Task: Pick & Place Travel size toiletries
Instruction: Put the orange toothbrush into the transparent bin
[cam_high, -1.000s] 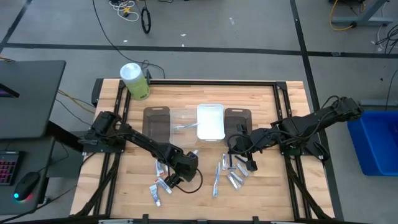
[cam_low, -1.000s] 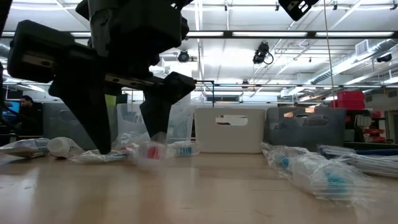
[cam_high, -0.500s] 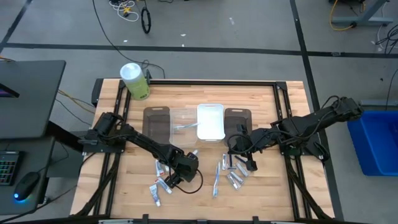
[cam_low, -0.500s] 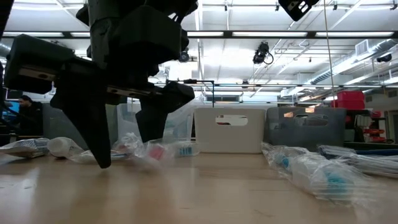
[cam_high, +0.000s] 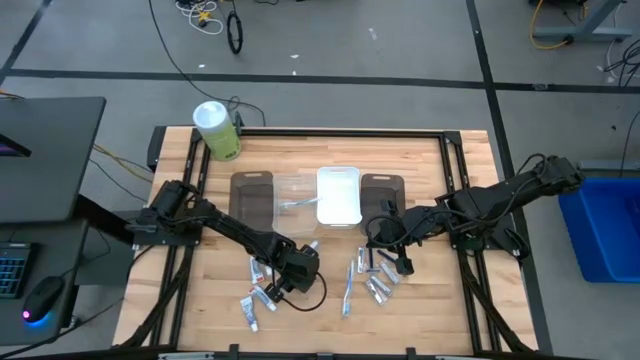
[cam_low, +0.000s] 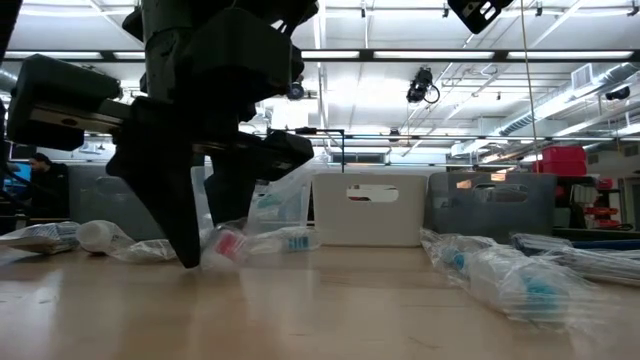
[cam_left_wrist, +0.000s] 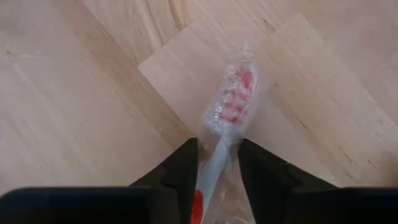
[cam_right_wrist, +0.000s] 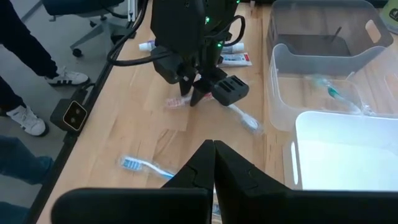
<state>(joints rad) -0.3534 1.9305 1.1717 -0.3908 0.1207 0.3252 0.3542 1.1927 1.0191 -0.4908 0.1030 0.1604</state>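
Nearest the front edge of the worktop (cam_high: 420, 160), the left gripper (cam_high: 272, 290) stands low over the boards with its jaws drawn in around a wrapped toothbrush (cam_left_wrist: 230, 112). In the left wrist view the red-bristled head lies between and beyond the two fingers (cam_left_wrist: 180, 171), and the wrapper runs back between them. The jaws are still closing around it, and the pads do not yet bear fully on the handle. The brush lies flat on the boards; it is not yet lifted.

Just beside it on the left side lie further small tubes (cam_high: 250, 308). To the right, near the middle front, sits a second cluster of wrapped toiletries (cam_high: 372, 280), with a blue-and-white toothbrush (cam_right_wrist: 140, 166) lying apart from them.

The right gripper (cam_high: 400, 262) waits over that second cluster, jaws pressed together and holding nothing.

Farther back stand four trays in a row: a dark tray (cam_high: 251, 195), a clear tray (cam_high: 294, 183) with one item already inside, a white tray (cam_high: 338, 195) and another dark tray (cam_high: 382, 190). A green-white canister (cam_high: 216, 130) occupies the far left corner.

Assessment: the grasp step on the toothbrush is in hand. The next move calls for a confirmed grip, a clean vertical lift clear of the neighbouring tubes, then carriage back to a tray. The slack wrapper could slip.
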